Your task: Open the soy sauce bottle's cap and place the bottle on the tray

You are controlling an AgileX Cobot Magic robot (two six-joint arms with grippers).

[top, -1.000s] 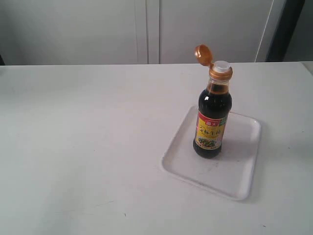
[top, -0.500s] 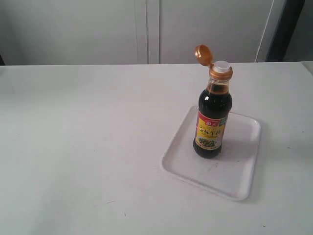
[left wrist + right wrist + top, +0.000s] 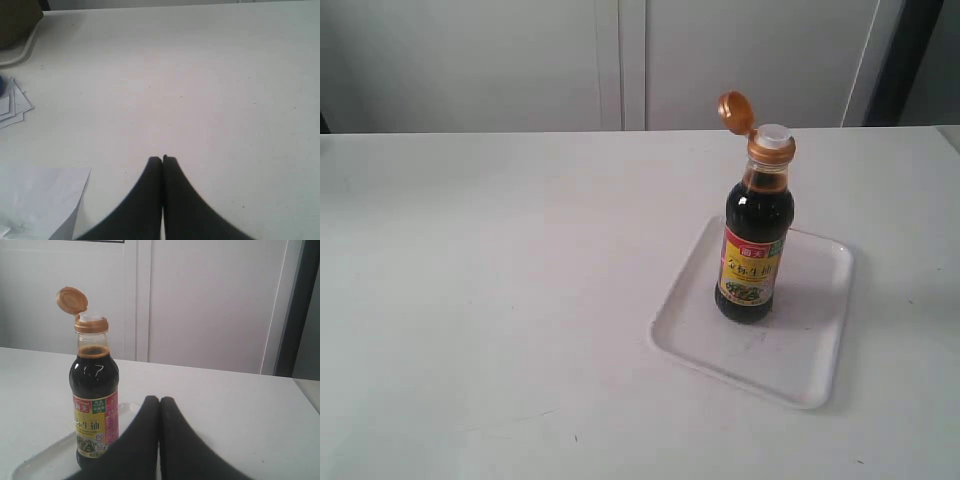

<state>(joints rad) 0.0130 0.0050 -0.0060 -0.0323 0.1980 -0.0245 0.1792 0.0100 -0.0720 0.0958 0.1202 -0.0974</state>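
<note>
The soy sauce bottle [image 3: 756, 250] stands upright on the white tray [image 3: 800, 360], right of centre on the table. Its copper-orange cap [image 3: 733, 108] is flipped open and hangs back on its hinge, baring the white spout [image 3: 773, 135]. Neither arm shows in the exterior view. In the right wrist view the bottle [image 3: 93, 405] with its open cap [image 3: 71, 300] stands on the tray [image 3: 45, 460], and my right gripper [image 3: 159, 399] is shut and empty, apart from the bottle. My left gripper [image 3: 162, 159] is shut and empty over bare table.
White paper sheets [image 3: 45, 200] and more papers [image 3: 12, 105] lie on the table near my left gripper, with a pale rim [image 3: 20, 52] of some dish beyond. White cabinet doors [image 3: 620, 60] stand behind the table.
</note>
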